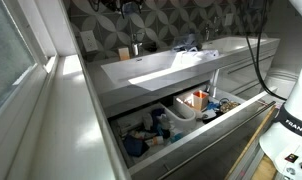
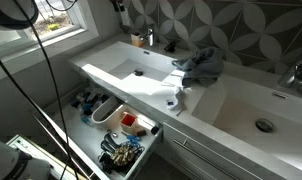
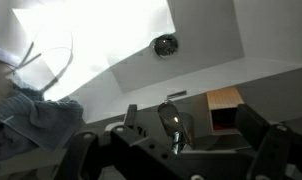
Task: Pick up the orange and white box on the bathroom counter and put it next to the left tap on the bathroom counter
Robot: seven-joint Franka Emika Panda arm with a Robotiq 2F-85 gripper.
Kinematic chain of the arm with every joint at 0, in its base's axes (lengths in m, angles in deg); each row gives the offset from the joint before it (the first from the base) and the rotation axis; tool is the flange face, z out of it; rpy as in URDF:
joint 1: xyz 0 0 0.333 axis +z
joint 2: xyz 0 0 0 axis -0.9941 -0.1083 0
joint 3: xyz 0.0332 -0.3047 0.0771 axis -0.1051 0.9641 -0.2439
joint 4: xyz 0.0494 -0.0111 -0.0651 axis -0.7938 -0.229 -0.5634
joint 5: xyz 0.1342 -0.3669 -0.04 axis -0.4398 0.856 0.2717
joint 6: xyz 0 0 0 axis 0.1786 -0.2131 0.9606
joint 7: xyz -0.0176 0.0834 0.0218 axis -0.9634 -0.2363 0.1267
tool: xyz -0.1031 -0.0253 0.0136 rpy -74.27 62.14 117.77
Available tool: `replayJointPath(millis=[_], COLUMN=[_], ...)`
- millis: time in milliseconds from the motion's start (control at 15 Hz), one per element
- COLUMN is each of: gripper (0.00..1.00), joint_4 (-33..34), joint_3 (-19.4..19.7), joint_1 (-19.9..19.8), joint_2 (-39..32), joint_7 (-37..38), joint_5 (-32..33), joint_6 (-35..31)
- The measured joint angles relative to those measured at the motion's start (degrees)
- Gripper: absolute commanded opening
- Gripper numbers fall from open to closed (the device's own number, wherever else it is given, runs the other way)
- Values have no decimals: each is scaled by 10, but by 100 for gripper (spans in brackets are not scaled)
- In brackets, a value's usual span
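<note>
Bathroom counter (image 2: 103, 64), pale and long, runs under a geometric tile wall (image 2: 221, 25), window (image 2: 46, 22) at one end. Wide shallow basin (image 2: 126, 82) moulded in; round drain (image 3: 166, 45) sharp in the wrist view. Grey drawer (image 1: 206, 128) below stands open, full of clutter. Crumpled grey cloth (image 2: 199, 66) lies on the divide between basins. Gripper (image 3: 176, 150) hangs high over the counter, fingers spread wide, nothing held. Chrome tap (image 3: 172, 125) at the window end. Orange and white box (image 3: 224, 100) stands upright on the counter just beside that tap.
</note>
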Motion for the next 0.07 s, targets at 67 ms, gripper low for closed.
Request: replayJointPath(millis=[67], gripper=[100], joint_4=[0], joint_3=[0], joint_1=[0], joint_2=[0], joint_7=[0], joint_5=[0], joint_6=[0])
